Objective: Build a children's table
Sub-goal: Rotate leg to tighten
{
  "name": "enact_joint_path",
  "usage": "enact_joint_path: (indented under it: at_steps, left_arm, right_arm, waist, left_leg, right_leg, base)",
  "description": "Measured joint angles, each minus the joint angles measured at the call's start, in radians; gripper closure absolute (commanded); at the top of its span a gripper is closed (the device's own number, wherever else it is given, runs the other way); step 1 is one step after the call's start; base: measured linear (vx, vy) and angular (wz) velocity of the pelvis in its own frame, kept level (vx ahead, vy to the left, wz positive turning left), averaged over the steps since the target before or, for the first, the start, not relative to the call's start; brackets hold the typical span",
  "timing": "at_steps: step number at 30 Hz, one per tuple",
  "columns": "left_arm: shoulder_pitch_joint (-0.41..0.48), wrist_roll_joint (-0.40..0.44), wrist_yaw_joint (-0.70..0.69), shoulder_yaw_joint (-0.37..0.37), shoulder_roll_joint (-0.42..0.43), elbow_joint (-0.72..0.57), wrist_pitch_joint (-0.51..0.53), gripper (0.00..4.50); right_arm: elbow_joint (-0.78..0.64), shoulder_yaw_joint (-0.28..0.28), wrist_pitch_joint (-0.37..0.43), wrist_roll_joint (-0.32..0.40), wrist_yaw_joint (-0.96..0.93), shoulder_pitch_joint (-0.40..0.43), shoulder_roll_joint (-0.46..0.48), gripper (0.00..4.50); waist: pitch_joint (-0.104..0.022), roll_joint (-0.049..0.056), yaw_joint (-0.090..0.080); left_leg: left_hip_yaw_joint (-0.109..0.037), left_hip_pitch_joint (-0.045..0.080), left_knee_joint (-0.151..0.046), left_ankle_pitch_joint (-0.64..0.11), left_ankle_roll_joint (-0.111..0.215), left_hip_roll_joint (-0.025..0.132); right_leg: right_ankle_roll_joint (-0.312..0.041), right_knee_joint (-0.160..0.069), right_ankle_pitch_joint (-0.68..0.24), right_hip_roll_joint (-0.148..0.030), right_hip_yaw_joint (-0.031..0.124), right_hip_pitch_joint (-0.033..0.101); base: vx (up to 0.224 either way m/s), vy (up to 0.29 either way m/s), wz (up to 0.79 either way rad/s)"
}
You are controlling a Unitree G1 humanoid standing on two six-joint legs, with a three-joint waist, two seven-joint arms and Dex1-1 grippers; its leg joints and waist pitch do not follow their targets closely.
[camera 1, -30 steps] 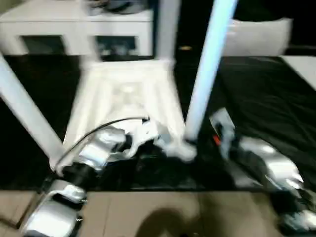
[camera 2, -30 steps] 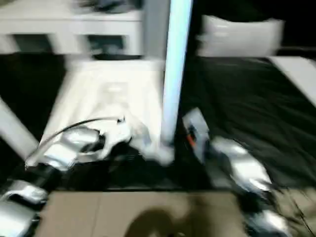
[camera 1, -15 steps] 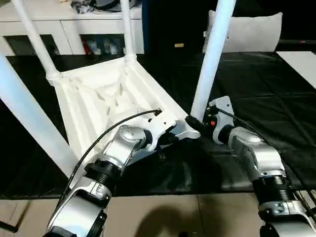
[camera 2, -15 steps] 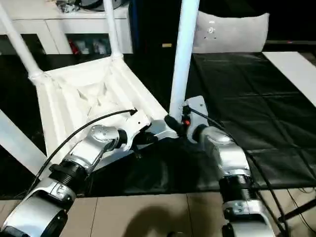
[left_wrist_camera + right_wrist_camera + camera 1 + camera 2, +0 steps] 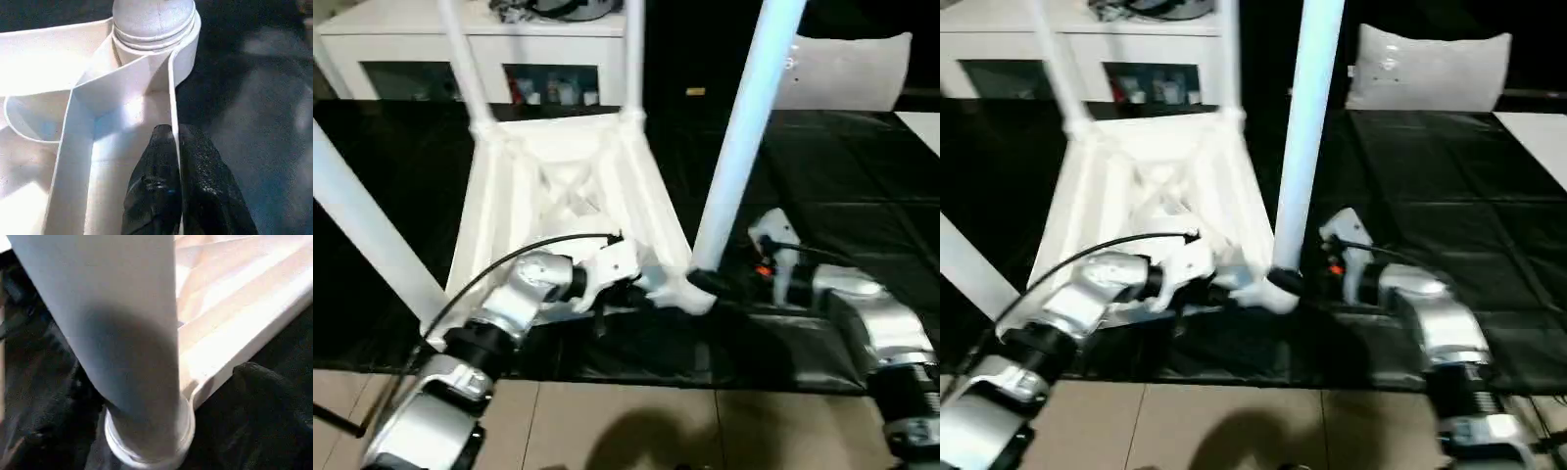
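Note:
The children's table (image 5: 563,186) lies upside down on a black mat, ribbed underside up, with white legs standing in its corner sockets. My left gripper (image 5: 641,284) is at the near right corner, shut on a thin rim wall (image 5: 172,98) just short of the socket. The near right leg (image 5: 739,147) rises from that socket (image 5: 146,440). My right gripper (image 5: 712,282) is low beside this leg's base, open; one black finger (image 5: 266,391) stands off the leg with a gap between them.
A white cabinet (image 5: 421,59) with glass doors stands behind the table. A white cushion (image 5: 842,69) is at the back right. The black mat (image 5: 842,176) stretches to the right, and tan floor tiles (image 5: 636,431) begin at its near edge.
The camera has shifted. My right gripper has let go of the near right leg's base, opened and drawn back a little to the right. My left gripper stays shut on the rim.

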Motion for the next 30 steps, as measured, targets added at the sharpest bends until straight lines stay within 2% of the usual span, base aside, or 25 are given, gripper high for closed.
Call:
enact_joint_path:
  at_steps: [2, 5, 7, 8, 14, 19, 25, 27, 30]
  left_arm:
    - [0.003, -0.003, -0.036, -0.008, 0.019, 0.000, -0.030, 4.50]
    - [0.003, -0.009, -0.088, -0.018, 0.041, 0.000, -0.060, 4.50]
    - [0.003, -0.010, -0.113, -0.020, 0.049, 0.000, -0.073, 4.50]
    - [0.003, -0.013, -0.128, -0.026, 0.055, 0.000, -0.079, 4.50]
    - [0.003, -0.021, -0.165, -0.036, 0.067, -0.011, -0.091, 4.50]
    - [0.003, -0.021, -0.166, -0.036, 0.061, -0.011, -0.091, 4.50]
    - [0.003, -0.022, -0.166, -0.036, 0.061, -0.011, -0.090, 4.50]
    - [0.003, -0.026, -0.169, -0.036, 0.060, -0.011, -0.081, 4.50]
    - [0.009, -0.030, -0.164, -0.031, 0.052, -0.034, -0.029, 4.50]
  right_arm:
    - [-0.001, 0.010, -0.010, 0.001, 0.065, 0.014, -0.030, 0.12]
    - [-0.001, 0.025, -0.011, 0.013, 0.138, 0.018, -0.053, 0.46]
    - [-0.004, 0.037, -0.009, 0.021, 0.170, 0.018, -0.052, 0.49]
    - [-0.009, 0.045, -0.008, 0.029, 0.186, 0.018, -0.053, 0.74]
    - [-0.031, 0.050, -0.007, 0.057, 0.237, 0.023, -0.052, 0.95]
    - [-0.031, 0.061, -0.005, 0.058, 0.243, 0.023, -0.046, 1.48]
    - [-0.042, 0.067, 0.032, 0.081, 0.259, 0.030, -0.046, 1.88]
    - [-0.050, 0.064, 0.046, 0.090, 0.256, 0.040, -0.043, 2.20]
    - [-0.077, 0.059, 0.084, 0.094, 0.231, 0.047, -0.037, 2.31]
  waist:
    - [0.000, 0.000, 0.009]
    - [0.000, 0.000, 0.020]
    - [0.000, -0.001, 0.024]
    - [0.000, -0.001, 0.025]
    - [0.001, -0.002, 0.028]
    - [0.001, -0.002, 0.029]
    - [0.001, -0.002, 0.034]
    - [0.001, -0.002, 0.035]
    - [0.001, -0.002, 0.034]
  left_leg:
    - [0.000, 0.000, 0.000, 0.000, 0.000, 0.000]
    - [0.001, 0.000, 0.000, 0.000, 0.000, 0.000]
    - [0.001, 0.001, 0.000, 0.000, 0.000, 0.000]
    - [0.001, 0.001, 0.000, 0.000, 0.000, 0.000]
    - [0.001, 0.000, 0.001, 0.000, 0.000, 0.000]
    - [0.001, 0.000, 0.001, 0.000, 0.000, 0.000]
    - [0.001, 0.000, 0.001, 0.000, 0.000, 0.000]
    - [0.001, 0.000, 0.001, 0.000, 0.000, 0.000]
    - [0.001, 0.000, 0.001, 0.000, 0.000, 0.001]
  right_leg:
    - [0.000, 0.000, 0.000, 0.000, 0.000, 0.000]
    - [0.000, 0.001, 0.000, 0.000, 0.001, 0.000]
    - [0.000, 0.001, 0.000, 0.000, 0.001, 0.000]
    - [0.000, 0.002, 0.000, 0.000, 0.001, 0.000]
    - [0.000, 0.002, 0.000, 0.000, 0.001, 0.000]
    - [0.000, 0.002, 0.000, 0.000, 0.001, 0.000]
    - [0.000, 0.002, 0.000, 0.000, 0.001, -0.001]
    - [0.001, 0.002, -0.001, 0.000, 0.001, -0.001]
    - [0.001, 0.002, -0.001, 0.000, 0.001, 0.000]
  base:
    - [0.000, 0.000, 0.00]
    - [0.000, 0.000, 0.00]
    - [0.000, 0.000, 0.00]
    - [0.000, 0.000, 0.00]
    - [0.000, 0.000, 0.00]
    - [0.000, 0.000, 0.00]
    - [0.000, 0.000, 0.00]
    - [0.000, 0.000, 0.00]
    - [0.000, 0.000, 0.00]
